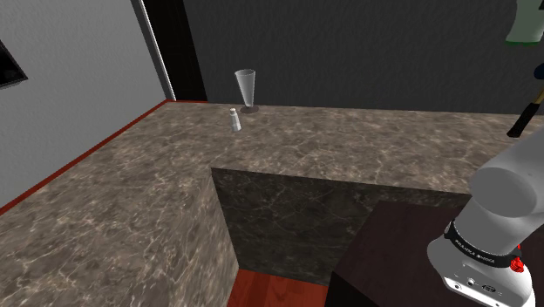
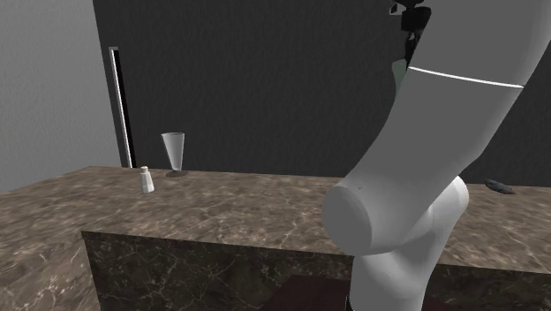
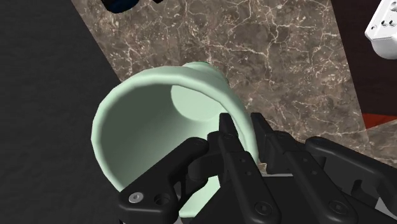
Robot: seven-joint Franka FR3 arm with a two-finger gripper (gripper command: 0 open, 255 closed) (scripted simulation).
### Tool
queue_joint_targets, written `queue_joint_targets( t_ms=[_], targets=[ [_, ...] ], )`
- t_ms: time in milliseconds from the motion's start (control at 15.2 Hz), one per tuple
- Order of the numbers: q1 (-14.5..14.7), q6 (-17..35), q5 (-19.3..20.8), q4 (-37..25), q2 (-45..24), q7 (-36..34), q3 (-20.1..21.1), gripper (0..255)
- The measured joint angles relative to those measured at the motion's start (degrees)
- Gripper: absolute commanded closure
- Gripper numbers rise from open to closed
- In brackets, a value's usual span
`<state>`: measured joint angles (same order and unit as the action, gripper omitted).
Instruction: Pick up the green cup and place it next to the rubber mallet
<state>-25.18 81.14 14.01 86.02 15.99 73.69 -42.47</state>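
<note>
Above the counter [image 1: 131, 174], the pale green cup [image 3: 146, 127] hangs in the black gripper [image 3: 242, 124]. Note one finger inside the cup's mouth and the other outside, with the wall near the rim pinched between them. The open mouth faces the wrist camera, and the counter's brown veined top shows beyond it.

In the shoulder view you find the cup well clear of the counter top, at the upper right corner. Below it the mallet [image 1: 523, 118] shows as a dark slanted handle over the counter's right end; whether it touches the top you cannot tell.

At the counter's far edge, near the dark wall, a clear tapered glass [image 1: 247, 87] stands upright. A small white shaker [image 1: 234, 119] stands just beside it, a little further in on the counter. Both are well apart from the cup and mallet.

In the counter's inner corner sits the dark stand [image 1: 392, 262], on a red floor [image 1: 279, 292], with the white arm [image 1: 506, 192] rising from it.
</note>
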Motion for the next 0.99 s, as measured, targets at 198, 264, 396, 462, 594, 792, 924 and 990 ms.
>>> queue_joint_targets(
  t_ms=[198, 264, 396, 462, 594, 792, 924, 990],
  targets=[
    [-0.95, 0.83, -0.65, -1.03, -1.15, 5.11, -4.33, 255],
    [-1.12, 1.31, -0.41, -0.35, -0.79, 5.42, -4.51, 255],
    [-1.38, 2.65, 0.21, 1.72, 0.15, 5.23, -4.31, 255],
    [-1.50, 3.32, 0.53, 2.80, 0.65, 5.00, -4.13, 255],
    [-1.79, 4.87, 1.31, 5.43, 1.90, 4.26, -3.52, 255],
    [-2.23, 7.01, 2.30, 8.98, 3.51, 3.27, -2.79, 255],
    [-2.56, 8.53, 2.93, 11.43, 4.55, 2.68, -2.42, 255],
    [-2.62, 9.41, 3.03, 12.40, 4.68, 2.61, -2.57, 255]
  ],
)
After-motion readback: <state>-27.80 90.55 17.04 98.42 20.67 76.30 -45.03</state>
